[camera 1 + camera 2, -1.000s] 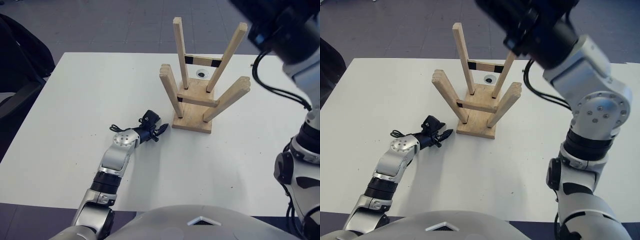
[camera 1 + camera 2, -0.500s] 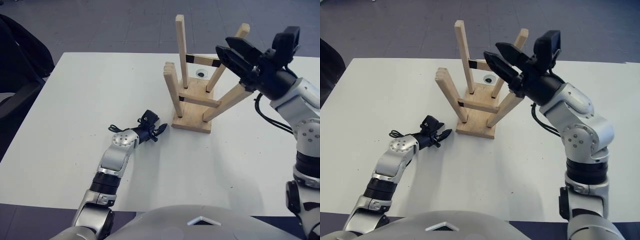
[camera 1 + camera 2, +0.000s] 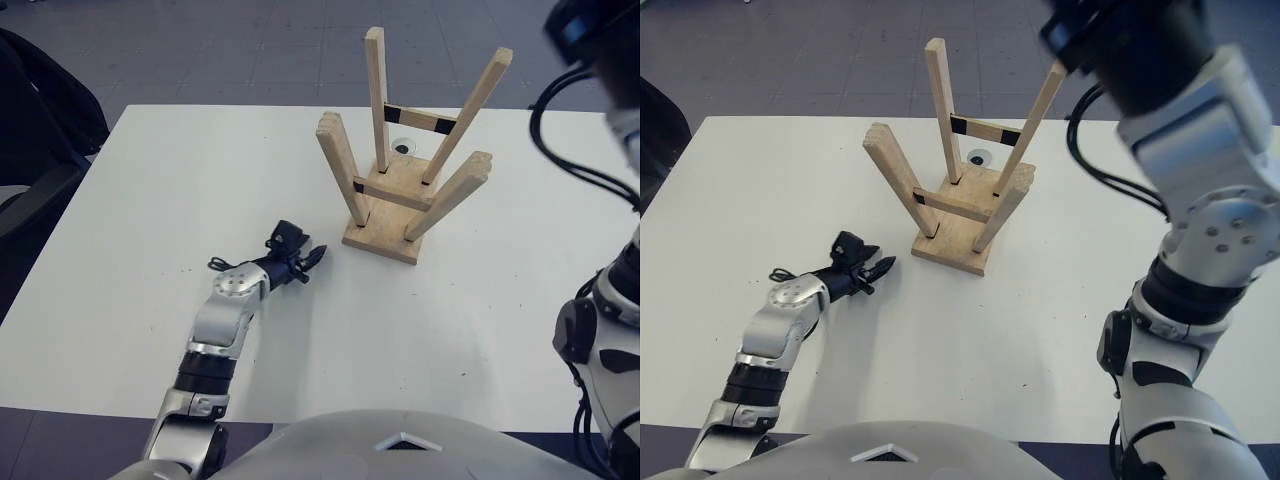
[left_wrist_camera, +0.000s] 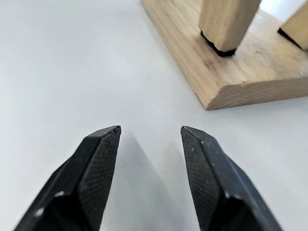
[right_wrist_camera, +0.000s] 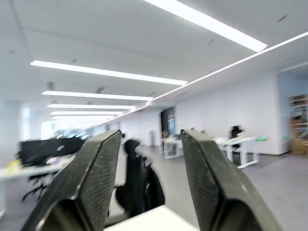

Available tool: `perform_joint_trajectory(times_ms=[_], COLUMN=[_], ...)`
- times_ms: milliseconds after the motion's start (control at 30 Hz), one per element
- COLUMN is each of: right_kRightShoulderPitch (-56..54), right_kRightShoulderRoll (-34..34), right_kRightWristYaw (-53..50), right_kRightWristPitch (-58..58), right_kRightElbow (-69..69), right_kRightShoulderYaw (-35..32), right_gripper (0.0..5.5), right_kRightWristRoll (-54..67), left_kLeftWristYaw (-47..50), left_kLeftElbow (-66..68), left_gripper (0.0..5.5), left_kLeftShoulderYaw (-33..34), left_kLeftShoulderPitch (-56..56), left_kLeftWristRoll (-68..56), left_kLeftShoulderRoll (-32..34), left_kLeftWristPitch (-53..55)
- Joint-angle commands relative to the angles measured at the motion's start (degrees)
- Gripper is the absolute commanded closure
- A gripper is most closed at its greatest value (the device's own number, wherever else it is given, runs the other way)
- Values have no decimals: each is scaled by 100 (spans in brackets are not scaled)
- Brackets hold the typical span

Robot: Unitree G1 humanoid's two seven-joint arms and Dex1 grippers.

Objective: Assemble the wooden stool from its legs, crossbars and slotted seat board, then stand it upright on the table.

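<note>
Stool: upside down toward the far side of the surface. The seat board lies flat, with the legs pointing up and the crossbars fitted. This pose probably suited pressing the legs into the slots.
Left claw: spread and empty, low on the surface just beside the board's near corner, seemingly placed to steady or tip it.
Right claw: spread and empty, raised high and facing out into the room.
Left to do: turn the stool upright.

Pale natural-wood stool; crossbar banded black at both ends. Plain white rectangular table. Matte black left gripper.
</note>
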Motion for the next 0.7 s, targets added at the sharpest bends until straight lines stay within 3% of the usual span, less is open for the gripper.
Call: perform_joint_trajectory(times_ms=[33,133,233,300,400,533,700], right_kRightShoulderPitch=[1231,2204,3336,3643,3710,3467,3294], right_kRightShoulderRoll=[-527,-573,-571,-311,49,406,605], right_kRightWristYaw=[278,573,693,568,342,324,493], right_kRightWristPitch=[-148,-423,-833,-966,-1295,-1521,-1581], right_kRightElbow=[541,657,685,929,1599,2311,2522], right_kRightShoulderYaw=[-199,-18,1013,1541,1989,1997,1953], right_gripper=[329,329,329,329,329,329,329], right_kRightWristRoll=[-1132,-1913,-3317,-3900,-4743,-5171,-5412], left_kLeftWristYaw=[622,1442,2478,2850,3031,3112,3013], left_kLeftElbow=[-708,-1181,-932,-592,-381,-352,-150], left_gripper=[368,401,401,401,401,401,401], left_kLeftShoulderYaw=[1647,2378,2517,2387,1904,1467,1384], left_kLeftShoulderPitch=[-530,-1994,-4080,-4751,-4950,-4583,-4668], left_kLeftWristRoll=[-1032,-2094,-2972,-3173,-3231,-3240,-3253], left_kLeftShoulderRoll=[194,162,-306,-599,-957,-1263,-1446], left_kLeftWristPitch=[735,1675,2278,2533,2874,3180,3031])
